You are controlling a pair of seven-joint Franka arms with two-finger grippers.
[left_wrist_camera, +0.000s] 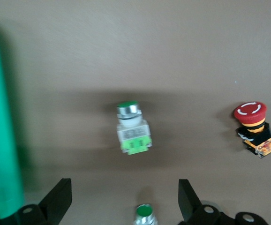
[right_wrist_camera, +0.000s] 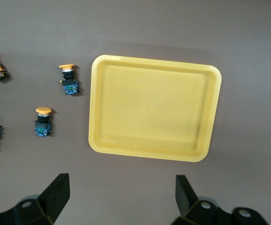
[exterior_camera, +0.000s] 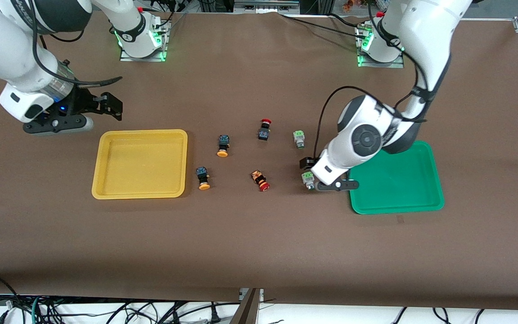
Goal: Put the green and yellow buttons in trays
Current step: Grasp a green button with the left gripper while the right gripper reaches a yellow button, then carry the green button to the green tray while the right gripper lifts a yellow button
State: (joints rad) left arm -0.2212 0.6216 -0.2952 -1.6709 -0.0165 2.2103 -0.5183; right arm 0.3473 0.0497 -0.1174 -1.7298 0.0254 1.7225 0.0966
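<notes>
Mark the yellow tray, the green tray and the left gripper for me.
yellow tray [exterior_camera: 140,135]: front view, on its rim toward the robots.
green tray [exterior_camera: 398,180]: front view, on its bare floor.
left gripper [left_wrist_camera: 125,199]: left wrist view, midway between the open fingertips.

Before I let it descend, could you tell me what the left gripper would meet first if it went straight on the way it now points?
Probably the green button lying beside the green tray. The left gripper is open and points down at the table, and that button shows between its fingers; depth is unclear.
</notes>
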